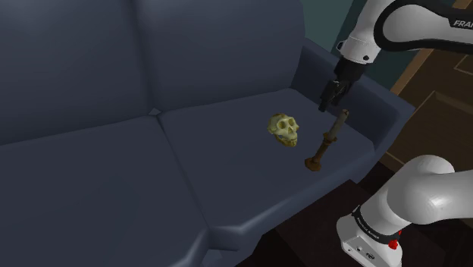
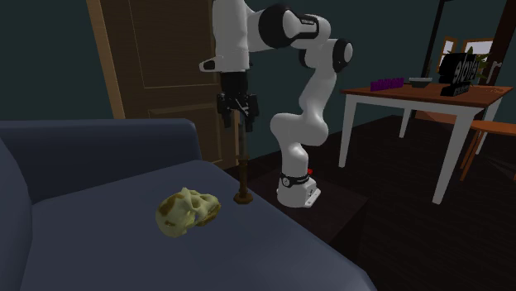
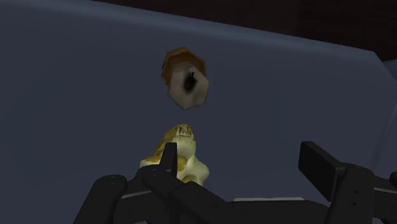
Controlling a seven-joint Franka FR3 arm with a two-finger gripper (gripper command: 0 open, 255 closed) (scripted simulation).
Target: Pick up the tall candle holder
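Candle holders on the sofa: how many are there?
1. The tall candle holder stands on the sofa seat next to the skull, near the open gripper. None seems hidden.

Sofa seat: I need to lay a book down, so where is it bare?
The whole cushion at the shoulder view's left is bare, up to the seam. Crowded near the armrest: skull, candle holder, with the end effector above.

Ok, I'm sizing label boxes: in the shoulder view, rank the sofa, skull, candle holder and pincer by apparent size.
1. sofa, by far.
2. candle holder, longest of the rest, though thin.
3. skull and pincer look about alike, so unranked.
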